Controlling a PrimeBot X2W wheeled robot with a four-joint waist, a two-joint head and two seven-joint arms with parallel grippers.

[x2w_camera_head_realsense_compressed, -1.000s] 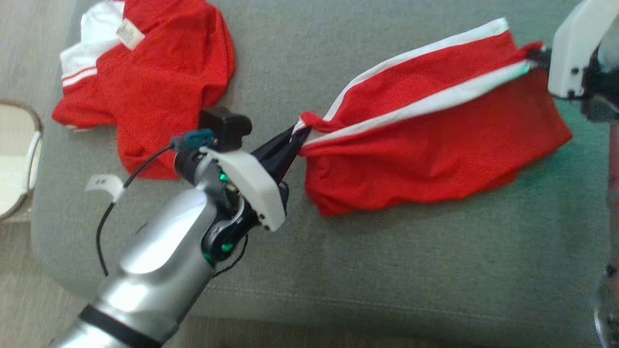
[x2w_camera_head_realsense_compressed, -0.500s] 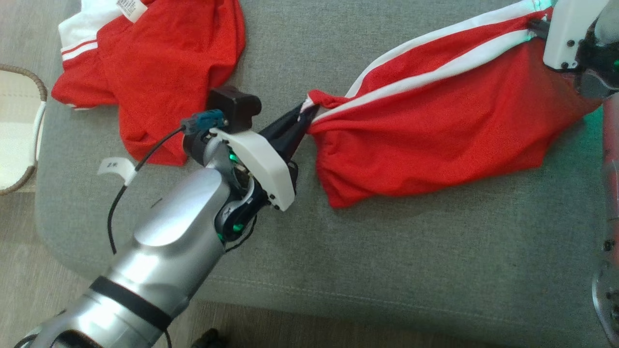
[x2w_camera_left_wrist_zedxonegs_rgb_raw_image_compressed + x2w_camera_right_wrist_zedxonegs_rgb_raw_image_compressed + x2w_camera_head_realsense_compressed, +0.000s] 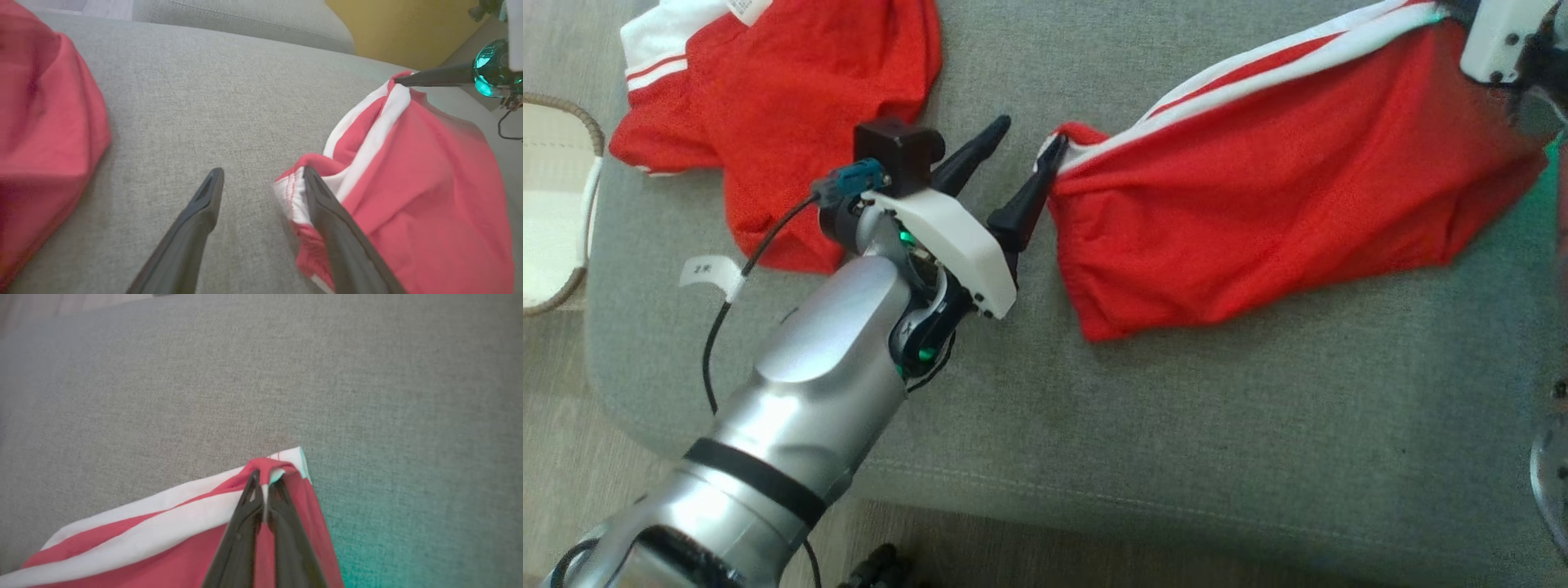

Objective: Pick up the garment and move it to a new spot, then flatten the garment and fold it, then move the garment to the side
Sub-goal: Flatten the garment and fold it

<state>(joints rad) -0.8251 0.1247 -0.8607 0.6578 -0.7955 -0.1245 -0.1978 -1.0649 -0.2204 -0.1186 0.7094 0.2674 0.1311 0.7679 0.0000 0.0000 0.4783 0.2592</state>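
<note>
i'm watching the red shorts (image 3: 1258,204) lying stretched across the grey sofa cushion (image 3: 1176,425), running from the middle out to the far right corner, with the white side stripes along their far edge. my left end effector (image 3: 1031,132) is sitting with its fingers spread wide and gripping nothing. one finger (image 3: 327,212) is resting against the white-stitched hem at the left corner of the shorts, and the other is hanging over bare cushion. my right end effector (image 3: 266,477) is pressed together, pinching the far right corner of the shorts where the white stripe is ending, and the cloth is bunching a little around the tips. the near edge of the shorts is lying slack on the cushion. at the far left a red and white shirt (image 3: 792,122) is lying crumpled, apart from the shorts and just beyond my left wrist. a woven basket (image 3: 556,155) is sitting beside the left end of the cushion.
</note>
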